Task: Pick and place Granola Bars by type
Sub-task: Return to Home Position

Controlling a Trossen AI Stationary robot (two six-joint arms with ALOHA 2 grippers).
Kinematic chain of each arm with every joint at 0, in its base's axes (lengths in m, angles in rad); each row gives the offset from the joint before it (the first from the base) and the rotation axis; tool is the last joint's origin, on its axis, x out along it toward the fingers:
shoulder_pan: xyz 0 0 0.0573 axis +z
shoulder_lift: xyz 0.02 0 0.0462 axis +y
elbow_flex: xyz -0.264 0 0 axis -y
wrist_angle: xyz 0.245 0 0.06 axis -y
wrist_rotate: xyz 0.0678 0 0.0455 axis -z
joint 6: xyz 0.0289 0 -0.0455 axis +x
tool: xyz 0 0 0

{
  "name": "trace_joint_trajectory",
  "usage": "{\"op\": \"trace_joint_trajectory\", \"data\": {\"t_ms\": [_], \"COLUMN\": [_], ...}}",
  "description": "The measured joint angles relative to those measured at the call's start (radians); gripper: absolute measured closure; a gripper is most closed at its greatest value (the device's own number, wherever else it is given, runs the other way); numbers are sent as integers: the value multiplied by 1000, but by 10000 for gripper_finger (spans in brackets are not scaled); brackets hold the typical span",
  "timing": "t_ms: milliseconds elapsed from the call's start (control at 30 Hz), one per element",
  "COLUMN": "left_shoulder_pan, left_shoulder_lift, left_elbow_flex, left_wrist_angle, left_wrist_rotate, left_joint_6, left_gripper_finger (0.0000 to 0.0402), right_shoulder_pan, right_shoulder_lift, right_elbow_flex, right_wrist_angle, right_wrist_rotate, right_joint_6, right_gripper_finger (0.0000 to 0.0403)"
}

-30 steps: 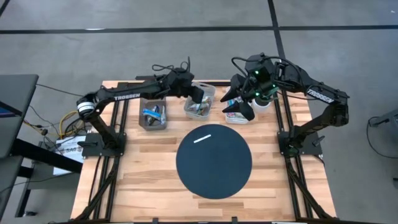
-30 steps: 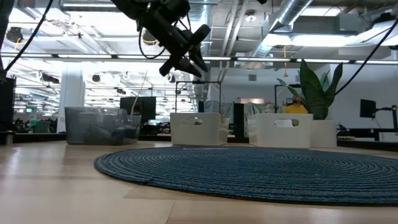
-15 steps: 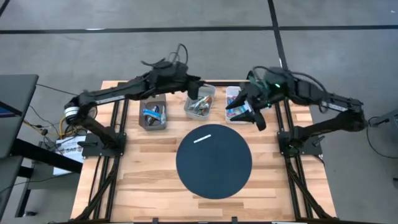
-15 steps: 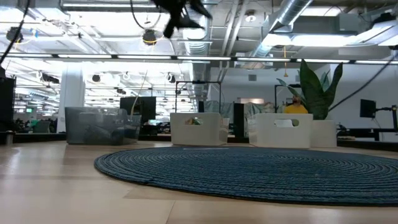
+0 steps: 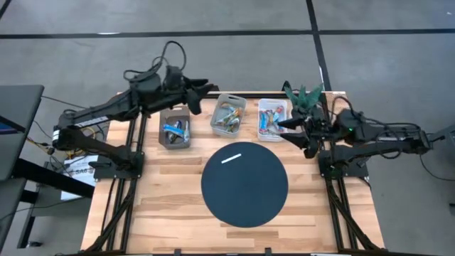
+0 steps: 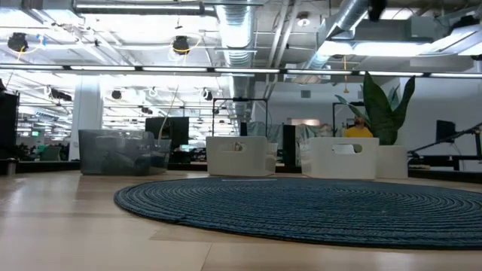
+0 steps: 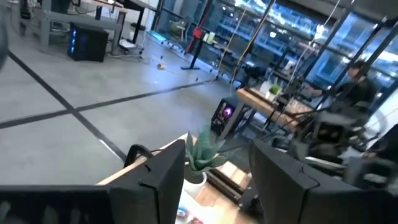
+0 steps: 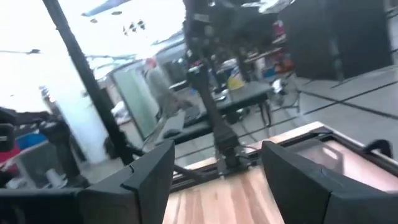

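The left pincer [image 5: 201, 94] drew back from above the middle bin [image 5: 244, 107] towards the far left of the tabletop [image 5: 170, 185] and ended off that bin's back-left corner. In the low view it rose from the upper left and passed out of the top of the picture. The right pincer [image 5: 291, 131] moved off the right-hand bin [image 5: 260, 114] to just beside its right wall, and its arm swung out past the tabletop's right edge. The Granola Bars [image 5: 227, 117] in both bins came into open sight, as did the plant [image 5: 304, 94] behind.
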Motion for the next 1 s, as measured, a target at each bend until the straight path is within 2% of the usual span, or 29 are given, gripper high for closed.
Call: {"op": "trace_joint_trajectory", "data": {"t_ms": [133, 267, 700, 1000], "left_shoulder_pan": [-39, -75, -158, -184], "left_shoulder_lift": [-50, -90, -189, -192], "left_elbow_flex": [0, 0, 0, 0], "left_wrist_angle": [-1, 2, 4, 12], "left_wrist_rotate": [-50, -106, -259, -287], "left_joint_6": [-9, -9, -8, -5], "left_gripper_finger": [232, 232, 232, 232], "right_shoulder_pan": [75, 133, 170, 169], "right_shoulder_lift": [-119, -230, -362, -442], "right_elbow_flex": [-94, -184, -497, -614], "right_wrist_angle": [3, 32, 382, 396], "right_wrist_rotate": [120, 179, 183, 206], "right_joint_6": [3, 13, 37, 63], "right_gripper_finger": [171, 171, 171, 171]}}
